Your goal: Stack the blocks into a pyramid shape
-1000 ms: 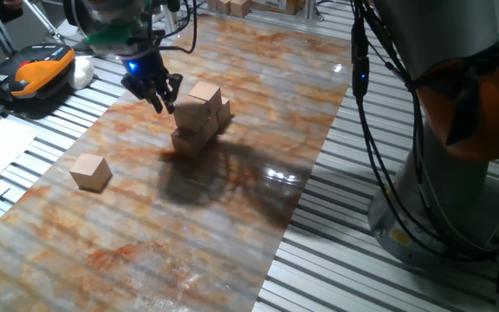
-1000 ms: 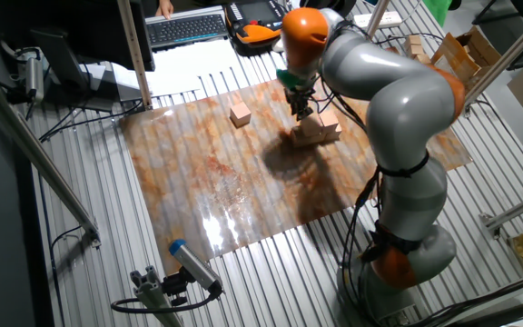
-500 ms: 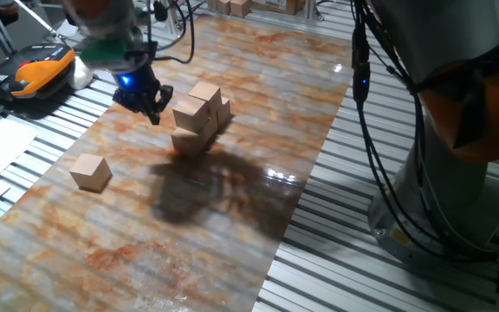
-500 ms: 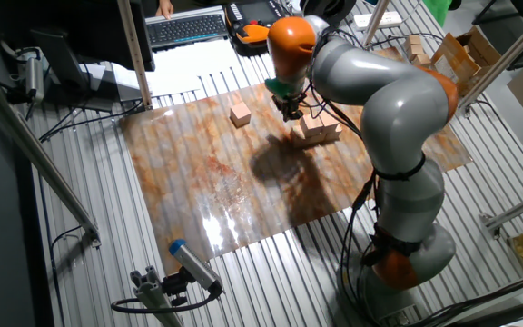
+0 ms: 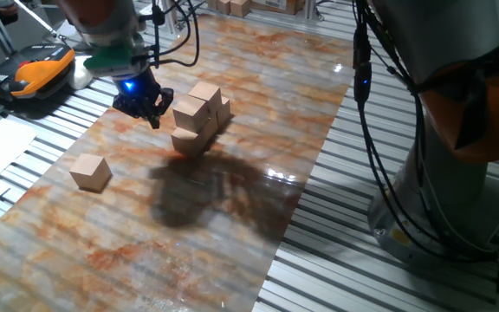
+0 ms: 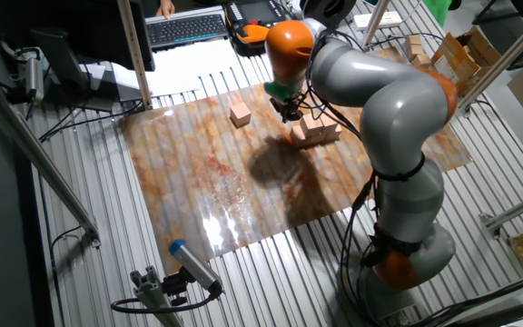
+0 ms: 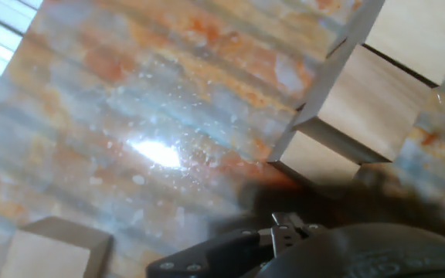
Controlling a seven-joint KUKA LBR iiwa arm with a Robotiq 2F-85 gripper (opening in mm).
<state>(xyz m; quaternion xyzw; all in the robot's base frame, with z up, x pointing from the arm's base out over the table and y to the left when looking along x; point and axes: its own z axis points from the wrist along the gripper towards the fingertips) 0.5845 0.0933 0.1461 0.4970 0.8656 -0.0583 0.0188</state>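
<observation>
A stepped pile of tan wooden blocks (image 5: 197, 117) stands on the marbled mat (image 5: 232, 225), also seen in the other fixed view as the pile (image 6: 314, 130). One loose block (image 5: 90, 172) lies apart to the left, and shows as the loose block (image 6: 240, 114). My gripper (image 5: 151, 107) hangs just left of the pile, well above the mat, shut with nothing between its fingers; it is also the gripper (image 6: 289, 110). In the hand view the pile (image 7: 369, 100) fills the upper right and the loose block (image 7: 49, 251) the lower left corner.
An orange and black device (image 5: 37, 71) lies on the slatted table beyond the mat's left edge. A keyboard (image 6: 187, 27) sits at the back. More wooden pieces (image 5: 232, 7) rest at the far end. The arm's base (image 5: 440, 191) and cables stand right.
My gripper has drawn back to the left, away from the pile, and stays well above the mat. The pile and the loose block have not moved.
</observation>
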